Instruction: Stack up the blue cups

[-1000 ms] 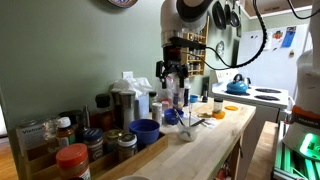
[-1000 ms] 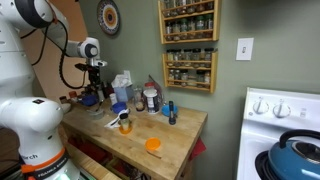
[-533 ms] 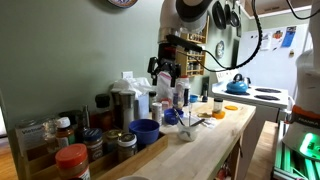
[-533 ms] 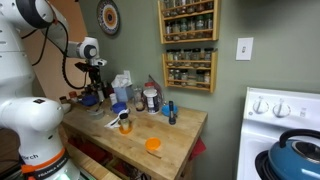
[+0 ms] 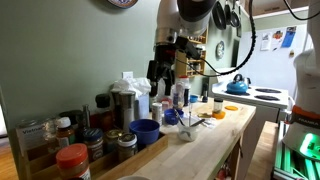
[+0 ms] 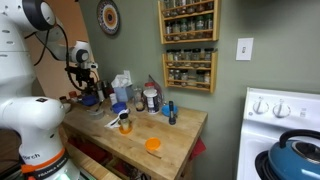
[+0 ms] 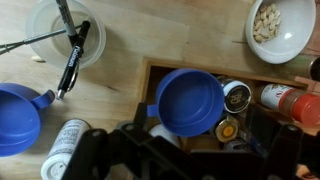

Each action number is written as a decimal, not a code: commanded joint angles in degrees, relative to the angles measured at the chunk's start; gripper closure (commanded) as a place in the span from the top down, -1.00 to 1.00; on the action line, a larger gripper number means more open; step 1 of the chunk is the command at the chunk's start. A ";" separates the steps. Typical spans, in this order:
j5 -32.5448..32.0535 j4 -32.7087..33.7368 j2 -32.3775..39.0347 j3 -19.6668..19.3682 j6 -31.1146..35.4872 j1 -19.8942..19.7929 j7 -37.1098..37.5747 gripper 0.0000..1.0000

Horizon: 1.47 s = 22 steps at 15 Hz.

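Hovering over the cluttered desk (image 7: 150,35) with claw (image 5: 161,72) spread wide, gripping nothing. Lined up above a blue cup (image 7: 190,102) sitting in the wooden tray (image 7: 200,68), likely for a descent; second blue cup (image 7: 18,112) well apart on bare wood.

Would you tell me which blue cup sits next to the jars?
The mid-frame cup in the wrist view; the other cup is cut off at the left edge.

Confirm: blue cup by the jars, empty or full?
Empty. The wrist view looks straight into the upright blue cup: bare blue bottom, nothing inside.
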 commanded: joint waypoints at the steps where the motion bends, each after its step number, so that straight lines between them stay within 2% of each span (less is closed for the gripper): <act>1: -0.02 0.32 0.23 -0.48 -0.14 0.39 0.05 1.00; 2: -0.02 0.50 0.20 -0.56 -0.14 0.34 0.06 1.00; 4: -2.16 0.39 2.91 -0.57 6.01 0.84 0.79 1.00; 5: -7.24 -0.24 3.91 -1.13 9.16 1.35 4.19 1.00; 6: -8.52 -0.34 5.18 -1.28 11.44 1.55 4.38 1.00; 8: -13.32 -0.19 7.61 -2.29 12.40 2.32 6.66 1.00; 12: -17.39 0.27 11.07 -4.35 16.13 4.03 8.43 1.00; 14: -17.96 0.65 12.14 -5.06 17.78 4.84 8.62 0.72; 15: -17.93 0.88 12.57 -5.18 18.39 5.15 8.32 0.40; 16: -17.80 1.16 13.02 -5.28 18.84 5.44 8.03 0.39; 17: -17.46 1.52 13.58 -5.28 19.00 5.66 7.64 0.23; 21: -16.74 2.54 15.40 -5.10 18.96 6.29 6.58 0.02; 22: -16.61 2.75 15.72 -5.08 18.84 6.35 6.26 0.07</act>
